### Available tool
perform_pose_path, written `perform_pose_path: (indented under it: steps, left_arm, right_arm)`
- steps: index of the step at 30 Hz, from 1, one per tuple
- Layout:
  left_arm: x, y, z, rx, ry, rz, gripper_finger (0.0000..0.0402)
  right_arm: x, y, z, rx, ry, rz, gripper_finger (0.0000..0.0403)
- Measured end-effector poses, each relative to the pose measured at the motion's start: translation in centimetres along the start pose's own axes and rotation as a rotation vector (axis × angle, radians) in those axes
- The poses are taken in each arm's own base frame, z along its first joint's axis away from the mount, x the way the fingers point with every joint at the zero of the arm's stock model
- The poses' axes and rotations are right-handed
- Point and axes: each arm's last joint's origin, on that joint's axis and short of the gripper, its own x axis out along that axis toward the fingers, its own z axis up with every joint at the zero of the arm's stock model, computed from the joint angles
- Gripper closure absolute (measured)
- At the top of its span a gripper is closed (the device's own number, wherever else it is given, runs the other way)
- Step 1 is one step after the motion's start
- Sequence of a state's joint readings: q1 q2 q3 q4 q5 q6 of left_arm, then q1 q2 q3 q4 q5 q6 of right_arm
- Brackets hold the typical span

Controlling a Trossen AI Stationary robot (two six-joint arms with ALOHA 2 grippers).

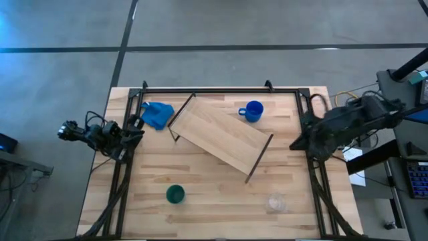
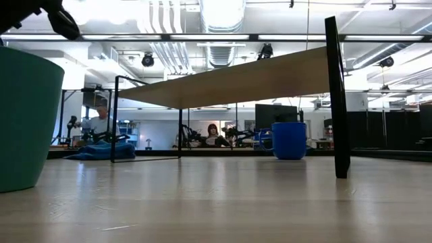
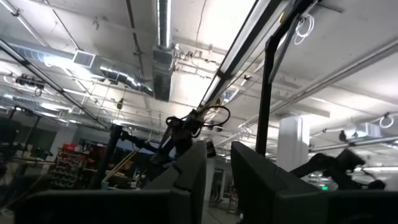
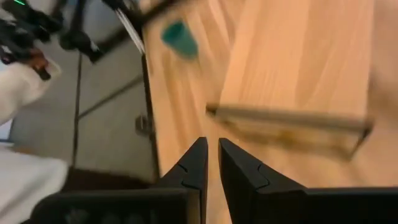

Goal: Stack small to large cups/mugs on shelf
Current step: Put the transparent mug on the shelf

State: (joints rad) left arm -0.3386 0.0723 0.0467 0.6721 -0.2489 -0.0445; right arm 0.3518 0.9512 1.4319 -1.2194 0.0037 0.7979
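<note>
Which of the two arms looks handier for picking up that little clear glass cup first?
Probably the right. The clear glass cup sits near the table's right front corner, on the right tool's side of the shelf. The left tool waits at the far left edge, nearer the green cup.

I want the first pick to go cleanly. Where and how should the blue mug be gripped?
Grip the blue mug across its rim, coming straight down from above. It stands upright with its mouth open, and its handle sticks out toward the left arm's side, so set the fingers across the other axis, clear of the handle.
</note>
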Motion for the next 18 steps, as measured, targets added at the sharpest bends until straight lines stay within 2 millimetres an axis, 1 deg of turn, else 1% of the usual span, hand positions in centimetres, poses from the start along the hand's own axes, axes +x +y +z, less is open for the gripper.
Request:
perform_pose_path:
  steps: [3,5,6,9,12,16,18]
  left_arm:
    - [-0.1,0.0,-0.4,0.037,0.021,0.001,0.0375]
    - [0.0,0.0,-0.4,0.031,0.024,0.0,0.0394]
    - [0.0,0.0,-0.4,0.03,0.024,0.0,0.0397]
    - [0.0,0.0,-0.4,0.029,0.017,-0.003,0.0391]
    - [0.0,0.0,-0.3,0.027,0.012,-0.004,0.0387]
    - [0.0,0.0,-0.3,0.026,0.013,-0.006,0.0386]
    - [0.0,0.0,-0.3,0.025,0.013,-0.008,0.0386]
  right_arm:
    - [2.0,0.6,0.0,0.135,0.166,-0.011,0.0369]
    - [3.5,1.1,-0.2,0.182,0.252,-0.012,0.0369]
    - [4.2,1.3,-0.3,0.188,0.288,-0.022,0.0369]
    - [6.5,1.8,-0.9,0.17,0.365,-0.069,0.0369]
    - [8.6,1.9,-1.5,0.156,0.449,-0.123,0.0369]
    - [11.2,1.5,-2.5,0.205,0.642,-0.246,0.0369]
    - [12.3,1.3,-3.1,0.188,0.753,-0.28,0.0369]
